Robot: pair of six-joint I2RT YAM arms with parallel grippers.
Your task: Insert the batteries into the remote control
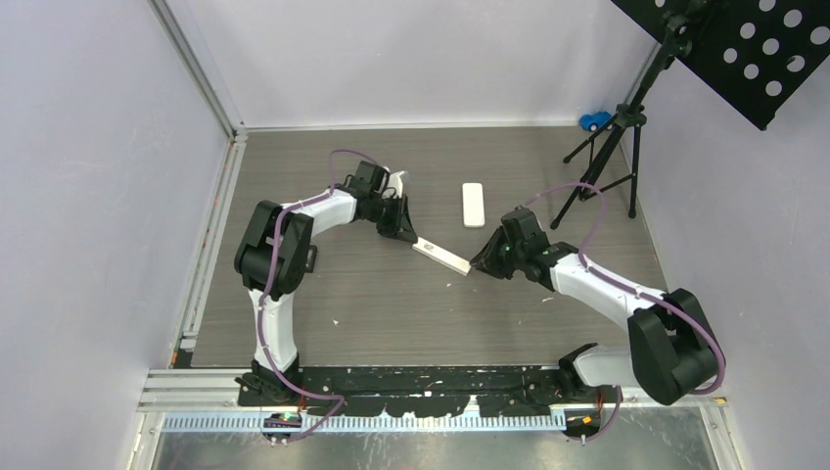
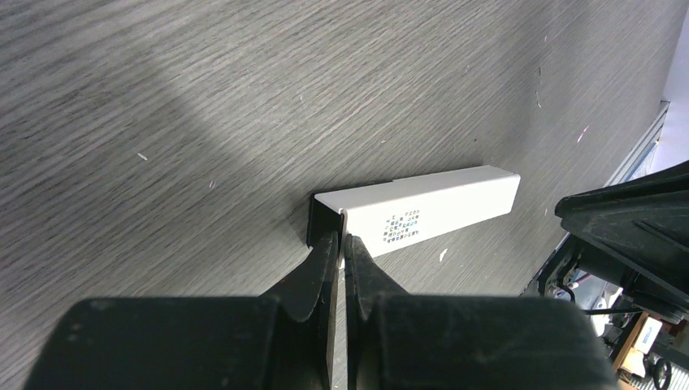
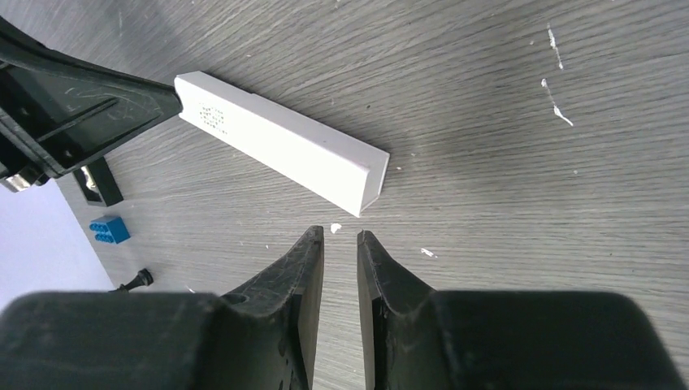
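While tight on the remote control (image 2: 435,205), left claw (image 2: 340,244); right claw (image 3: 340,240) narrow, empty.

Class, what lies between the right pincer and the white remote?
In the right wrist view, only bare table with one tiny white fleck separates right pincer from remote.

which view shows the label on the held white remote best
Left wrist: the label on the remote faces the camera, close. Right wrist shows it smaller, slanted; top external shows only a thin white bar.
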